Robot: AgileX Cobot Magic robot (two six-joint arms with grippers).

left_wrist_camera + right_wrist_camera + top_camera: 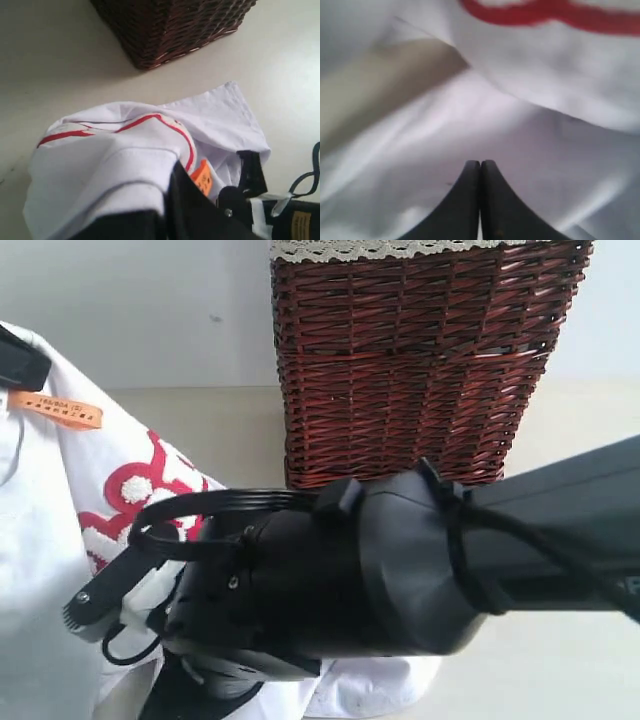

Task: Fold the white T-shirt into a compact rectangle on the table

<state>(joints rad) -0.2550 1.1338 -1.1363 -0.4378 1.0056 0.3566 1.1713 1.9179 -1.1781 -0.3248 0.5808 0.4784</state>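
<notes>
The white T-shirt (40,540) hangs in a bunch at the left, its red-outlined lettering (140,490) and an orange tag (57,410) showing. My left gripper (15,362) holds it up from the top left. In the left wrist view the shirt (110,160) drapes over my left gripper (172,172), which is shut on a fold. My right gripper (85,615) reaches across into the hanging cloth. Its fingers (470,200) are pressed together, tips in plain view in front of the white T-shirt (530,125), with no white between them. The table (230,430) lies under the shirt.
A dark red-brown wicker basket (430,360) with white lace trim (370,250) stands behind the shirt, against the pale wall. The basket (170,30) is also in the left wrist view. My right arm's black body (400,570) fills the foreground.
</notes>
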